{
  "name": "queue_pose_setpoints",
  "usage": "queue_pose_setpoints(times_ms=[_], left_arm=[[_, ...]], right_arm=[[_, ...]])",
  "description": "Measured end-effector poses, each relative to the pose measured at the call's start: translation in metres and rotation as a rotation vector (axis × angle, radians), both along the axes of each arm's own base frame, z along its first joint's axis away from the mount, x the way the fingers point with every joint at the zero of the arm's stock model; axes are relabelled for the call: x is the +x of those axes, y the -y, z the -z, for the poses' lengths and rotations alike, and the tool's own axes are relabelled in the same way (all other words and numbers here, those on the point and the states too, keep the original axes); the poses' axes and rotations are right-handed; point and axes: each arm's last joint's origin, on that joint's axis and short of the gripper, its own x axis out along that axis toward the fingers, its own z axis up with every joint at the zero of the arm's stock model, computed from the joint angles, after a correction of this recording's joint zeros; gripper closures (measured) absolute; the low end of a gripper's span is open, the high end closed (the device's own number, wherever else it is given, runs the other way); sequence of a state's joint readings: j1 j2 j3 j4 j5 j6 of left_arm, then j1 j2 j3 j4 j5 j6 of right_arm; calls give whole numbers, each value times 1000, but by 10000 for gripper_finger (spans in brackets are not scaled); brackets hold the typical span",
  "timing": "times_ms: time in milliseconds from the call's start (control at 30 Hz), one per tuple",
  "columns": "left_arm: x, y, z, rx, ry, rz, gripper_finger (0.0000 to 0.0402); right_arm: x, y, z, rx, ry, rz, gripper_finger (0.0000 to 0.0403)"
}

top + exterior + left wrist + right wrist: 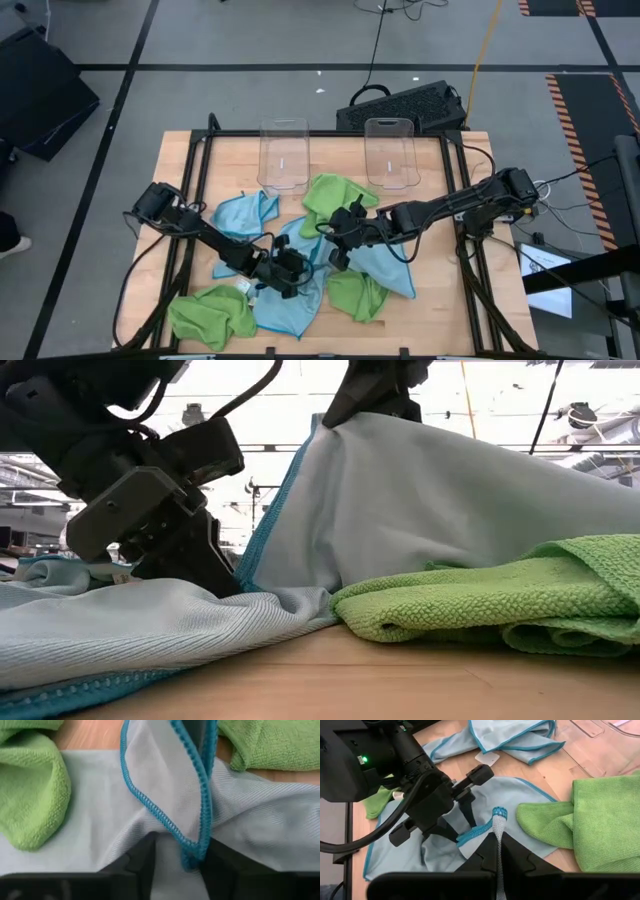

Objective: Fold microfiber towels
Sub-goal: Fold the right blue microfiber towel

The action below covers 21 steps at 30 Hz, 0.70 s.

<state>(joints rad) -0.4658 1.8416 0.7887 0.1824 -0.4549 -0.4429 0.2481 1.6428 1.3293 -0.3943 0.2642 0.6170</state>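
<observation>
A light blue towel point(385, 270) lies mid-table, and one part of it is pulled up into a tent point(400, 490). My right gripper point(337, 240) is shut on the peak of the tent. My left gripper point(293, 268) is low on the same towel, closer to the table's near edge. Its fingers point(137, 865) stand apart on either side of a hemmed fold point(196, 852). Lime green towels lie around them on the table point(335, 195) point(210, 315) point(358, 295). A second light blue towel point(245, 215) lies to the left. My right gripper pinches a hemmed corner point(499, 814) of the towel between its two fingers, and the hem pokes out past the fingertips. The fingers slant down from the table's right. The cloth hangs taut below them, and its lower part lies on the table. My left gripper has the hemmed fold between its fingers, but I cannot tell whether the fingers touch it.
Two clear plastic bins point(283, 155) point(390, 152) stand at the table's far edge. A green towel point(500, 600) lies bunched by the near edge, left of the tented cloth. A white tag point(486, 757) shows on the wood. Bare wood point(440, 230) lies at the right.
</observation>
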Motion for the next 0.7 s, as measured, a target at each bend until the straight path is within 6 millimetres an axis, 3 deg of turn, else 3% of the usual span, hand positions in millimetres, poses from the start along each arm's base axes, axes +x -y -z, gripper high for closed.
queue_pose_setpoints(times_ms=[200, 367, 700], left_arm=[[0, 0, -3, 31, 2, 33, 386], [-5, -3, -34, 29, 61, 22, 397], [-46, -35, -124, -1, 152, 1, 400]], right_arm=[[0, 0, 0, 5, 0, 0, 403], [-5, -4, -7, 18, 19, -8, 403], [-32, 1, -54, 71, 167, -1, 403]])
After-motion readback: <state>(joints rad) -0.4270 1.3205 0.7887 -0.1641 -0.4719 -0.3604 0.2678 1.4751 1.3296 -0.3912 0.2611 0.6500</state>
